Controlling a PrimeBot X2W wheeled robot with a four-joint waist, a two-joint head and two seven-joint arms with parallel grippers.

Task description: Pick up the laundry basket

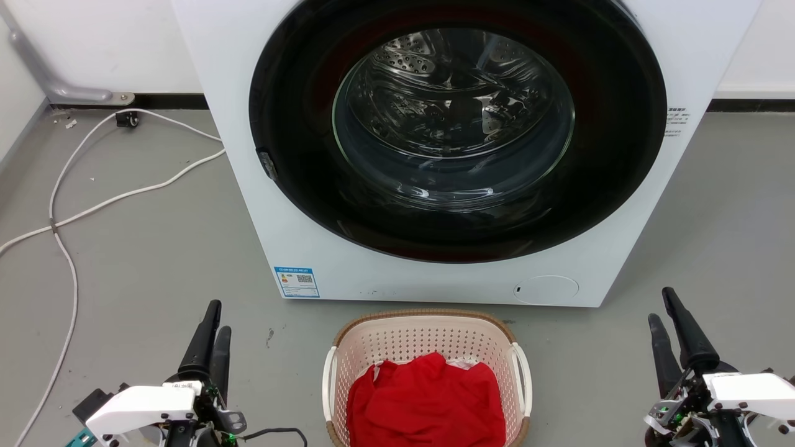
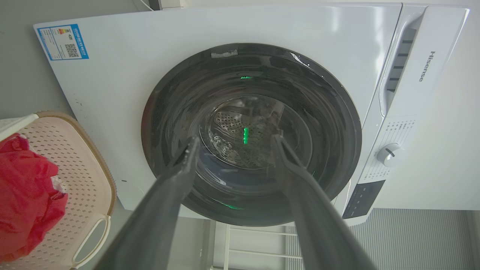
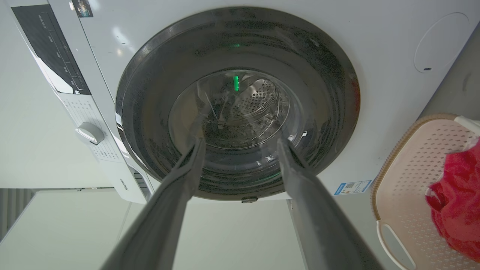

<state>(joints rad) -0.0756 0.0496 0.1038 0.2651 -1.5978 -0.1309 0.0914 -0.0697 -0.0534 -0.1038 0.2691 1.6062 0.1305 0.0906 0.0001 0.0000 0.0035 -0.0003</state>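
The laundry basket, pale pink and perforated with a brown rim and white side handles, sits on the floor in front of the washing machine, at the bottom middle of the head view. Red cloth lies inside it. The basket also appears at the left of the left wrist view, and the basket at the right of the right wrist view. My left gripper hangs open to the basket's left, apart from it. My right gripper stands open to its right. Both hold nothing.
A white front-loading washing machine with a shut dark round door stands just behind the basket. White cables trail over the grey floor at the left. A wall with dark skirting runs behind.
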